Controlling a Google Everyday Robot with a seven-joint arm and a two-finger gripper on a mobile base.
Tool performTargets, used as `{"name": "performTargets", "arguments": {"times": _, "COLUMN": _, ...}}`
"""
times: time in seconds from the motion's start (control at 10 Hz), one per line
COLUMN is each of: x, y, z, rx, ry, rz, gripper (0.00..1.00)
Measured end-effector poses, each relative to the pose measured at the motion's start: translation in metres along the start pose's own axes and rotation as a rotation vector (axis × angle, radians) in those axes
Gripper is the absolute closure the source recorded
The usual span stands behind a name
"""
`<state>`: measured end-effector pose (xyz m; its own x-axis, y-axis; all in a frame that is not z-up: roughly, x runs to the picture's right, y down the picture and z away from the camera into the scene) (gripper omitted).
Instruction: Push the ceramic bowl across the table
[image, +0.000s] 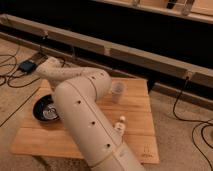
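Honey-wood table mid-frame | ceramic bowl sits at its left end | gripper over bowl's far rim, half hidden by arm, open-or-closed can't tell | cup upper middle

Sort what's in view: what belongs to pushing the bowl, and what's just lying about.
Job in hand: ceramic bowl; table; gripper, out of sight behind the arm.
Lying about: translucent cup; small white object on the table; black box on the floor.
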<state>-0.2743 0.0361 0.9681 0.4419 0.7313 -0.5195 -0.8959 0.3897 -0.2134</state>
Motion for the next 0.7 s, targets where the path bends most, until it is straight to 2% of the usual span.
{"name": "performTargets", "arguments": {"times": 0.2, "x": -0.011, "y": -0.008, "z": -0.001, "rx": 0.007, "ry": -0.015, "rz": 0.019, "gripper": 0.2}}
{"name": "performTargets", "arguments": {"times": 0.5, "x": -0.026, "y": -0.024, "z": -0.001, "rx": 0.037, "ry": -0.038, "rz": 0.054, "gripper": 0.2}}
{"name": "performTargets", "arguments": {"times": 0.7, "x": -0.032, "y": -0.041, "z": -0.002, "rx": 0.077, "ry": -0.05, "rz": 0.077, "gripper": 0.2}}
